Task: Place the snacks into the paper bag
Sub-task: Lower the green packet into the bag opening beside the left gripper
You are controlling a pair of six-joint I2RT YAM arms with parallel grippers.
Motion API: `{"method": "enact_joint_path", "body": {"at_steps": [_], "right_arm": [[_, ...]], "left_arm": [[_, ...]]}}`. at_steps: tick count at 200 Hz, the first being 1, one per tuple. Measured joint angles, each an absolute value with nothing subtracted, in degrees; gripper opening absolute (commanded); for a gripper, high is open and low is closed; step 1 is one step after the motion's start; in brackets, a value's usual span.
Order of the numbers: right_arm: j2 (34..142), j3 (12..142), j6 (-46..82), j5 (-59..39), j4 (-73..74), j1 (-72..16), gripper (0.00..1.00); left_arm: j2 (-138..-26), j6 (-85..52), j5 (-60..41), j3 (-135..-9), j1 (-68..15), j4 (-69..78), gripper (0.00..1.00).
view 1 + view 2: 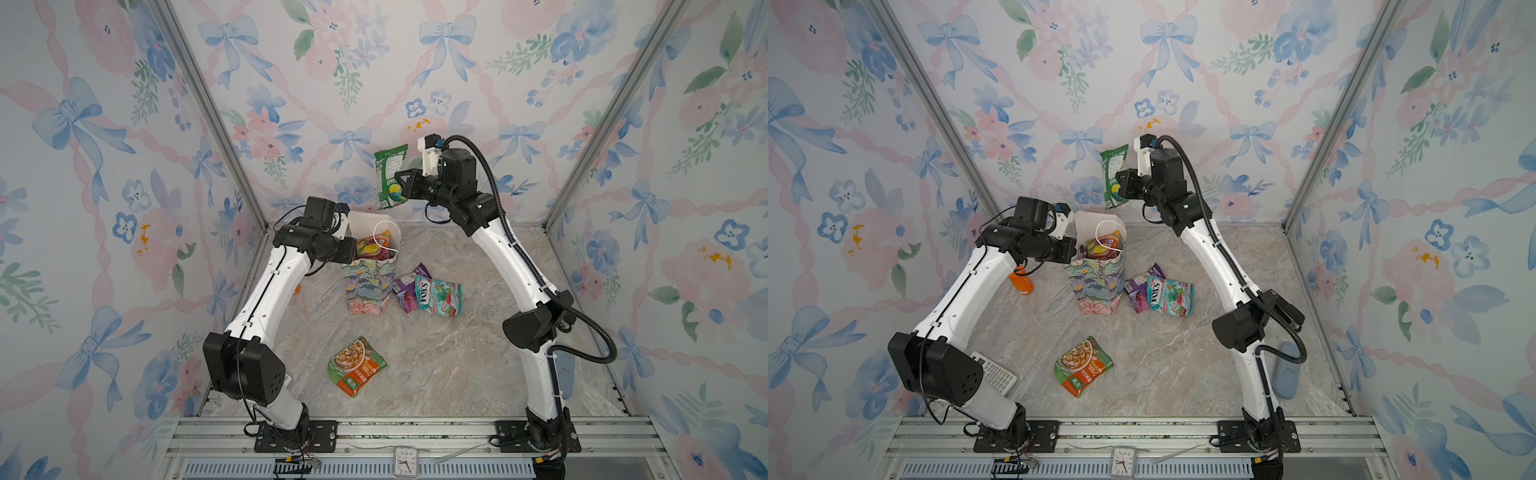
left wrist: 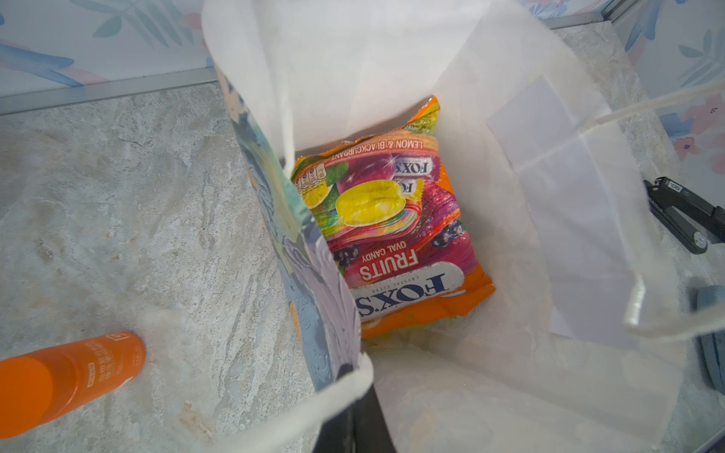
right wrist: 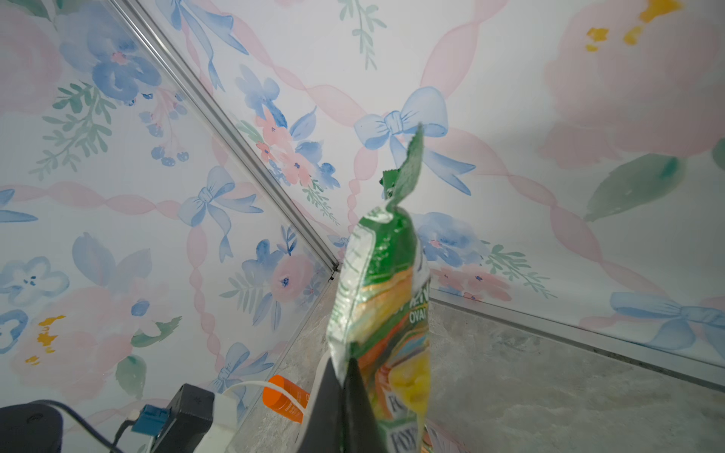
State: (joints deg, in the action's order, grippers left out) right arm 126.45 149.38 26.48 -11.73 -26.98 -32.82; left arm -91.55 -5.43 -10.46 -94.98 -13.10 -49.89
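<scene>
The bottle [image 1: 1022,282] sits on the counter at the bag's 9 o'clock, apart from it. The left gripper [image 1: 352,254] has its jaws clamped on the 9 o'clock rim of the bag [image 1: 365,286], and the left wrist view shows a dark finger pressed to the white inner wall. The bag stands upright with its mouth open, and a fruit packet [image 2: 392,235] lies inside.

The noodle packet [image 1: 357,365] lies flat at the bag's 6 o'clock, well apart. The green packet [image 1: 390,174] hangs in the air toward 12 o'clock, above and behind the mouth and not yet over it. The purple packet [image 1: 409,286] and teal packet [image 1: 440,297] overlap at 3 o'clock, just beside the bag. The right gripper [image 1: 400,179] has its jaws closed on the green packet's side edge, about halfway up.

The packets look light, with glossy, slippery film and loose sweets that would shift, so a pinch on a flat sealed edge or corner should hold better than one on the bulging middle. The thin paper bag would likely tip or fold under a nudge, so the rim hold matters
</scene>
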Motion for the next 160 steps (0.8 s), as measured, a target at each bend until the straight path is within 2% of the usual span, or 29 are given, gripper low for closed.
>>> {"method": "enact_joint_path", "body": {"at_steps": [160], "right_arm": [[127.52, 149.56, 24.82, -9.87, -29.36, -40.66, 0.00]], "left_arm": [[-91.55, -5.65, -10.28, -94.98, -13.15, -49.89, 0.00]]}}
